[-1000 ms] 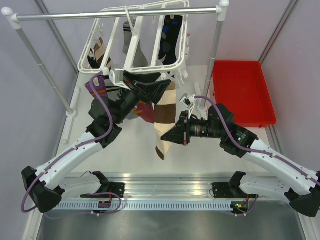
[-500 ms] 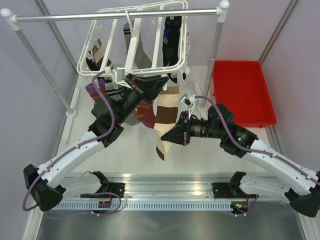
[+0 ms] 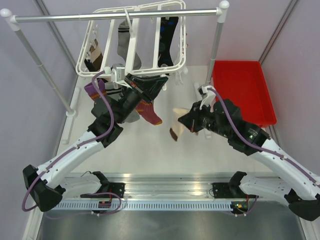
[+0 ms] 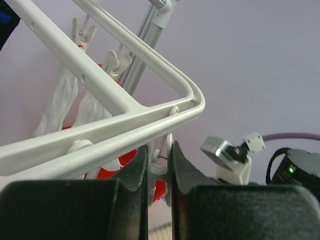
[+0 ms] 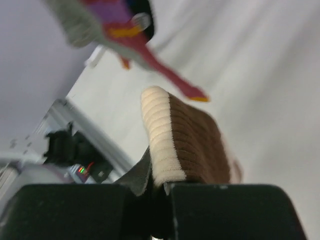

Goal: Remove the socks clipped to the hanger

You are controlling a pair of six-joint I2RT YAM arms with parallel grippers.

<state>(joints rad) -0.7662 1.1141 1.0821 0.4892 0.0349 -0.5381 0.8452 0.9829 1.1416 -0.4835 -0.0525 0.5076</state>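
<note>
Socks (image 3: pixel 167 37) hang at twelve o'clock from the hanger (image 3: pixel 133 50), beneath a rail (image 3: pixel 115 15). My right pincer (image 3: pixel 186 121), just toward three o'clock of centre, is clamped on a brown-and-cream sock (image 5: pixel 185 145), which is clear of the frame. My left pincer (image 4: pixel 160 152) is narrowed onto a clip (image 4: pixel 159 170) at the hanger's five o'clock corner.

I judge that tugging there could swing or unhook the light frame, and the limp sock could slip from my grip.

The hanger has smooth white plastic bars and rounded corners. The held sock is ribbed knit, with broad cream and brown bands and a brown toe. The rail is a silver metal tube.
</note>
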